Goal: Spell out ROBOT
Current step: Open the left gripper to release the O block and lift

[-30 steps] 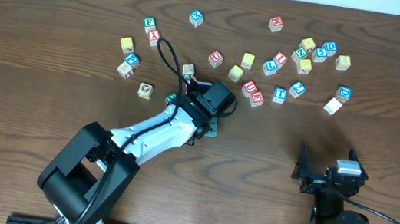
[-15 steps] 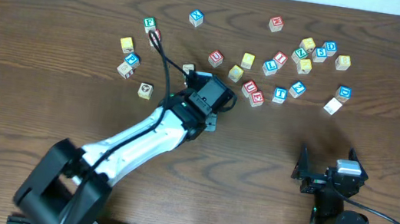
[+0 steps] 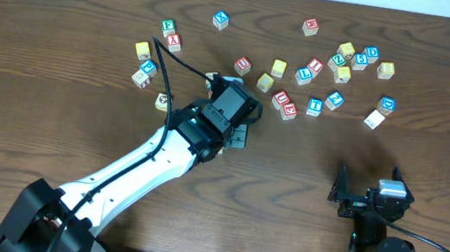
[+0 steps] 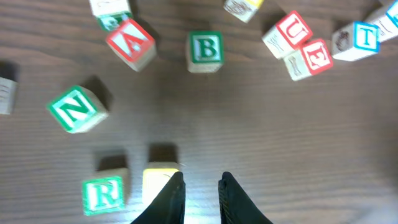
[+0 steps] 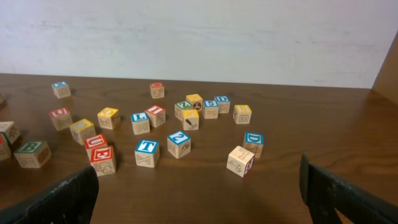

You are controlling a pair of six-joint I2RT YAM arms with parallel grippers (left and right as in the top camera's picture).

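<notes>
In the left wrist view the green R cube (image 4: 102, 193) stands on the table with a yellow-faced cube (image 4: 158, 179) close on its right. My left gripper (image 4: 202, 186) hangs just right of that yellow cube. Its jaws are a narrow gap apart with nothing between them, and the left fingertip (image 4: 175, 194) overlaps the cube's edge. Farther ahead stands the green B cube (image 4: 205, 50) (image 5: 31, 153). The blue T cube (image 4: 358, 37) (image 3: 315, 106) (image 5: 147, 148) is off to the right. My right gripper (image 5: 199, 171) (image 3: 367, 186) rests wide open and empty near the front right.
A green N cube (image 4: 76, 109) and a red-lettered cube (image 4: 130, 40) lie left of the B. Red U (image 4: 287, 33) and E (image 4: 309, 57) cubes lie to its right. Several more cubes are scattered across the far half of the table (image 3: 49, 138), beyond the left arm (image 3: 151, 155).
The left arm has stretched out and its wrist has shifted slightly up and left, now covering the green cube seen beside it earlier. The right arm has not moved.
</notes>
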